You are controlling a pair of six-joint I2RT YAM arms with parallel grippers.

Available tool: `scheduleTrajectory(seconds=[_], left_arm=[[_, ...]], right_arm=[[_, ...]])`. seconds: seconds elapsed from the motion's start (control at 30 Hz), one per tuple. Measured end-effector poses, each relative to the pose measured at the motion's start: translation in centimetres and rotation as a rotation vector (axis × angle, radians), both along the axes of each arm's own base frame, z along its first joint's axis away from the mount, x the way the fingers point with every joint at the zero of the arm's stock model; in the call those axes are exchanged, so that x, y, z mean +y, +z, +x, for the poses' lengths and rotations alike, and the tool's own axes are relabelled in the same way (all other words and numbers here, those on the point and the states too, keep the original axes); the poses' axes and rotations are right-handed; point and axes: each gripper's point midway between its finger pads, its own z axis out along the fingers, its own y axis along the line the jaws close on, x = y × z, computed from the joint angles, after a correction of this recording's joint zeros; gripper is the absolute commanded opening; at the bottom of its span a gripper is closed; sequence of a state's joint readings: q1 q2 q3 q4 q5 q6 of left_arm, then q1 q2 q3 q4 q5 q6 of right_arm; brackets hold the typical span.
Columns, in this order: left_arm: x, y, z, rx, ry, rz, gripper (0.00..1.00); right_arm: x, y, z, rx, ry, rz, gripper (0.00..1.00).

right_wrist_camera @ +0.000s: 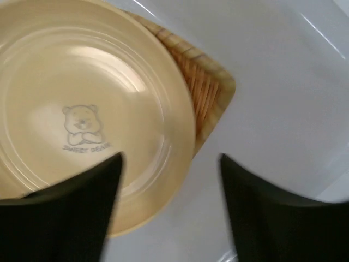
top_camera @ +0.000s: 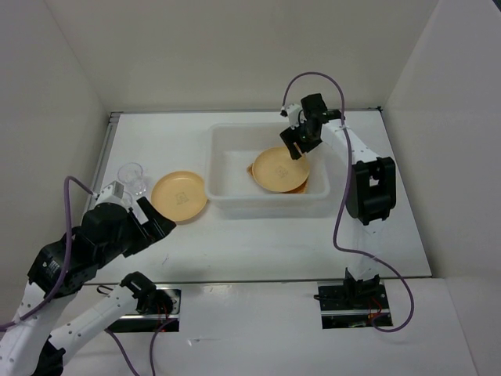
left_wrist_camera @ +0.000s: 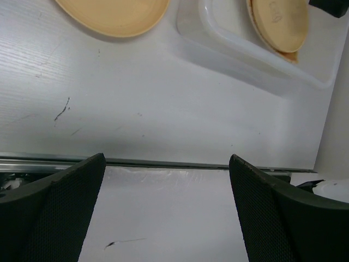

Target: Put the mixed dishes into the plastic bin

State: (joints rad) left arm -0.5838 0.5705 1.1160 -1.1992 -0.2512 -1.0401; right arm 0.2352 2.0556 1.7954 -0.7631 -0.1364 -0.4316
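Note:
The plastic bin stands mid-table. Inside it a yellow plate lies on the tan woven plate. My right gripper hovers open over that plate's far rim. In the right wrist view the gripper straddles the rim of the yellow plate, with the tan plate showing beneath it. A second yellow plate lies on the table left of the bin, also in the left wrist view. One clear glass cup stands further left. My left gripper is open and empty.
White walls enclose the table on three sides. A metal strip runs along the table's near edge. The bin's near wall shows in the left wrist view. My left arm may hide a second cup.

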Motion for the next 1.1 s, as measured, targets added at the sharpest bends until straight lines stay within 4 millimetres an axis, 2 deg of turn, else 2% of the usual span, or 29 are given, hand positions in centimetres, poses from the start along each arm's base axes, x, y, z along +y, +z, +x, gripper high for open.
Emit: scheduleTrajectory(seconds=[0.03,0.1,0.17,0.2,0.3,0.33,0.4,0.47,0.5,0.57,0.63,0.7,0.77,0.8,0.87,1.1], left_arm=[[-0.1,-0.4,0.0,0.007,0.001,-0.006,1.00],[-0.3,-1.3,0.0,0.024,-0.002,-0.008,1.00],[-0.6,-2.1,0.2,0.037,-0.007,-0.006,1.00],[-0.8,-2.5,0.3,0.041,-0.009,-0.007,1.00],[-1.2,-3.5,0.7,0.053,0.006,-0.023,1.00],[-1.2,-3.7,0.8,0.053,0.023,-0.040,1.00],[-1.3,-4.2,1.0,0.036,0.066,-0.093,1.00],[-1.1,-5.5,0.8,0.032,0.123,-0.166,1.00],[-1.1,-6.2,0.6,0.021,0.153,-0.220,1.00],[-0.9,-7.6,0.1,0.014,0.225,-0.335,1.00],[-0.7,-9.2,-0.1,0.016,0.305,-0.472,1.00],[-0.9,-10.8,0.3,0.039,0.374,-0.558,1.00],[-1.3,-11.7,0.9,0.070,0.428,-0.604,1.00],[-1.3,-12.1,1.2,0.085,0.459,-0.621,1.00],[-1.2,-13.4,1.9,0.116,0.525,-0.629,1.00],[-1.3,-17.7,3.8,0.137,0.639,-0.644,1.00]], right_arm=[[-0.1,0.3,0.1,-0.009,-0.005,-0.004,0.98],[-0.3,1.5,0.1,-0.036,-0.008,-0.007,0.98],[-0.4,4.1,0.0,-0.090,-0.010,0.000,0.98],[-0.5,5.9,-0.2,-0.128,-0.013,0.006,0.98],[-1.4,13.1,-1.4,-0.288,-0.030,0.031,0.98],[-1.8,15.8,-2.4,-0.356,-0.036,0.046,0.98],[-3.0,20.0,-5.3,-0.461,-0.052,0.074,0.98],[-5.3,22.0,-9.3,-0.521,-0.095,0.097,0.98],[-6.6,22.1,-11.0,-0.536,-0.124,0.107,0.98],[-9.3,21.1,-13.8,-0.525,-0.202,0.105,0.98],[-11.5,19.1,-16.3,-0.492,-0.278,0.103,0.98],[-12.1,16.9,-18.0,-0.446,-0.310,0.110,0.98],[-12.3,13.8,-19.5,-0.361,-0.337,0.116,0.98],[-12.5,12.5,-20.0,-0.326,-0.359,0.119,0.98],[-12.9,11.4,-20.5,-0.292,-0.397,0.123,0.98],[-13.6,11.9,-20.8,-0.321,-0.448,0.136,0.98]])
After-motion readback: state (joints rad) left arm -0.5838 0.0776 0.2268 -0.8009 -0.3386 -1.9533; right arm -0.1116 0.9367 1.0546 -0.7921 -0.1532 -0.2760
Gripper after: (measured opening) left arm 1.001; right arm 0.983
